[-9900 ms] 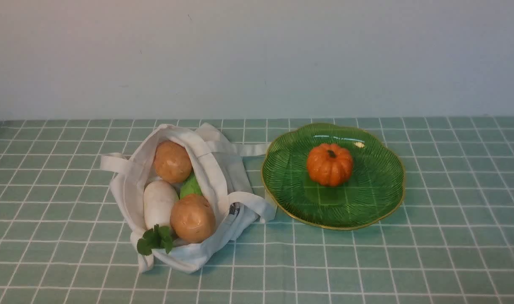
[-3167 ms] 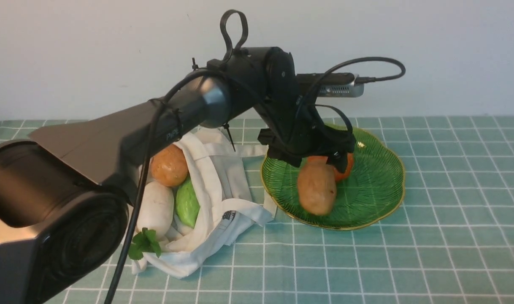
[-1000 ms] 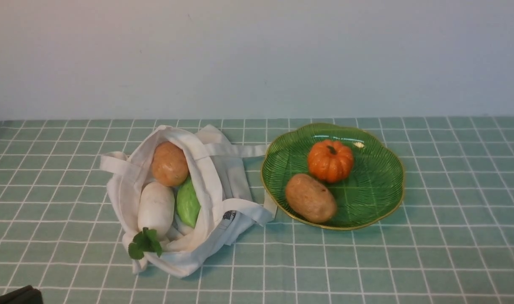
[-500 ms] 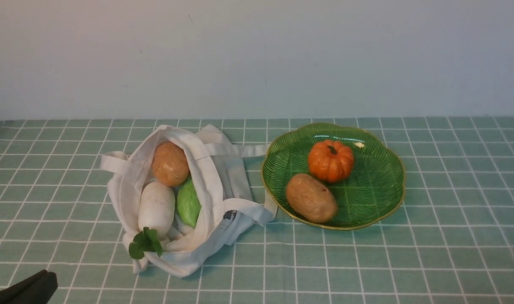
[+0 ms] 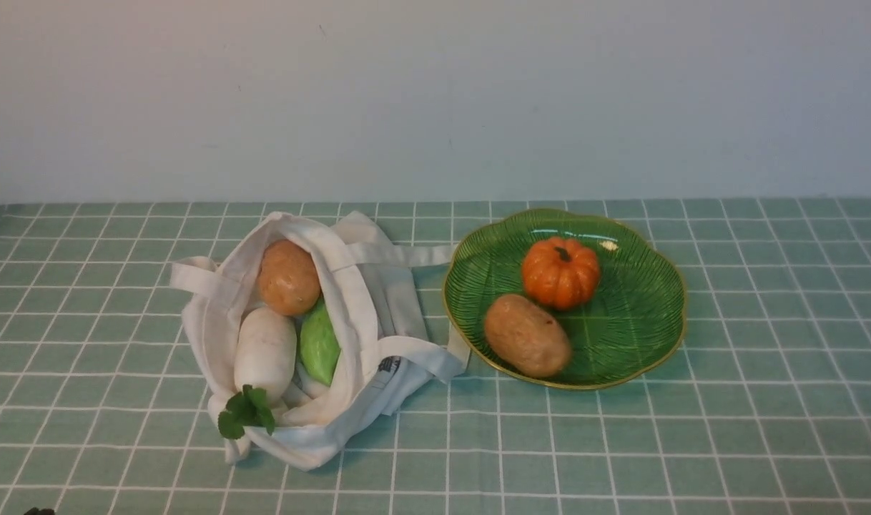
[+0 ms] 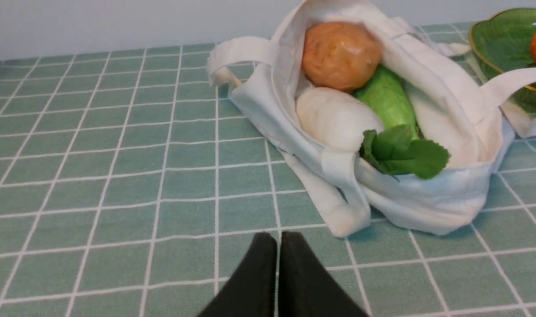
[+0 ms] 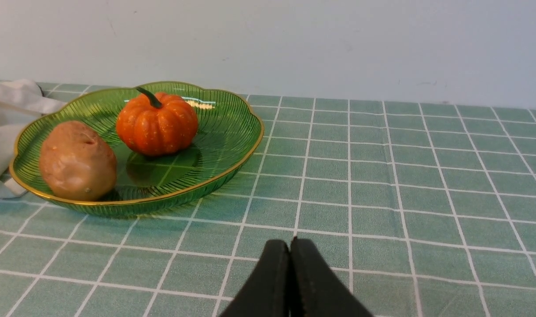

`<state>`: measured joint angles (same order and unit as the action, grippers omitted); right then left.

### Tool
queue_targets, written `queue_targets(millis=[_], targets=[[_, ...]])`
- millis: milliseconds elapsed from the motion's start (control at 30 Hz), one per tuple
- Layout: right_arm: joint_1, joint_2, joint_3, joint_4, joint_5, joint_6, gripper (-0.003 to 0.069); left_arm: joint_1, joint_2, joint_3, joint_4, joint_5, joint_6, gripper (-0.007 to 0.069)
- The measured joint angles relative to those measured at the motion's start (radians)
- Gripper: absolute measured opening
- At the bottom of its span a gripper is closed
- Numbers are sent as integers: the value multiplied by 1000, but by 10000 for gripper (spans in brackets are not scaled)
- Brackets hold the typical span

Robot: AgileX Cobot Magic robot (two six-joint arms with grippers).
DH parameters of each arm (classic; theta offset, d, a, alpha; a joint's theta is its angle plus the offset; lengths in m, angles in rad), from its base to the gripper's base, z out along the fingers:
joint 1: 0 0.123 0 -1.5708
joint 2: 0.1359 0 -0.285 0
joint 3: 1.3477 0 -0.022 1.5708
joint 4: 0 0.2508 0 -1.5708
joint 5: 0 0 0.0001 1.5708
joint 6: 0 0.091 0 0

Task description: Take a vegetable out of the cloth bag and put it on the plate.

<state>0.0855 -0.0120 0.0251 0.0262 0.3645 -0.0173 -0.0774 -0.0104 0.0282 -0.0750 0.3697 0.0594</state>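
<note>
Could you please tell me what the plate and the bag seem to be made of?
The plate looks like glossy green glass, perhaps clear plastic: the tablecloth's grid shows through and it catches bright highlights. The bag seems to be matte woven cotton or similar cloth, judging by its soft folds and stitched straps.

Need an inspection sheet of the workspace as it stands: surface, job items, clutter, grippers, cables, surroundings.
Surface: green cloth with white grid lines, lying mostly flat.
Job items: brown potato on the green plate, touching or nearly touching the pumpkin; cloth bag lying open to the plate's left.
Clutter: orange pumpkin on the plate; rounder potato, white vegetable, green vegetable and leafy sprig at the bag's mouth.
Grippers: left gripper and right gripper both shut, empty.
Cables: nothing seen.
Surroundings: plain pale wall behind, small marks on it.
</note>
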Motion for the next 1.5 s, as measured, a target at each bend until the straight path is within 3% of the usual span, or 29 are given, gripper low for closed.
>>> queue_targets(millis=[300,1500], targets=[[0,0,0,0,0,0,-15,77,0,0,0,4,0,-5],[0,0,0,0,0,0,-15,66,0,0,0,8,2,-5]])
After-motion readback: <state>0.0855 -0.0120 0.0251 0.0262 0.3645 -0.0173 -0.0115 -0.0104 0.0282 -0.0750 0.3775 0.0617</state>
